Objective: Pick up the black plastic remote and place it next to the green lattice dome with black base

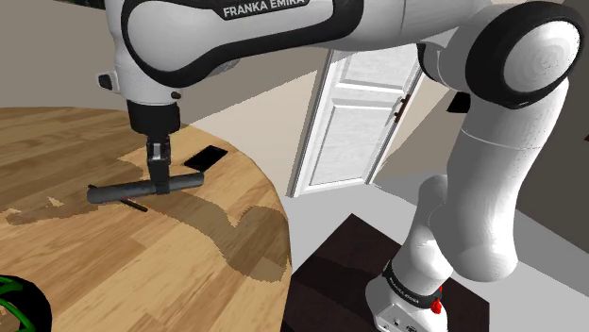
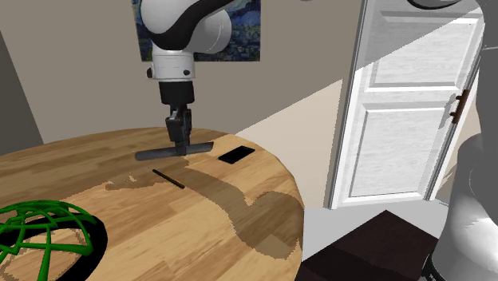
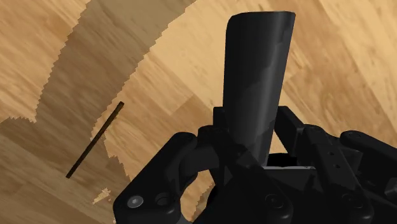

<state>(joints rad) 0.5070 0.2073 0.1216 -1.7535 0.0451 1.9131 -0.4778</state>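
Remote [image 1: 118,193], dark and bar-shaped, sits clenched mid-length in the gripper [image 1: 160,181], level above the wooden table [image 1: 94,255]; forearm points straight down.

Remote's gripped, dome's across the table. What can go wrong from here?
1. The remote is long and the gripper clasps it at one narrow spot, so it may swivel or slip in transit.
2. A thin stick lies toward the green dome; a low carry could sweep it.
3. Set down carelessly, a remote end might strike the dome.
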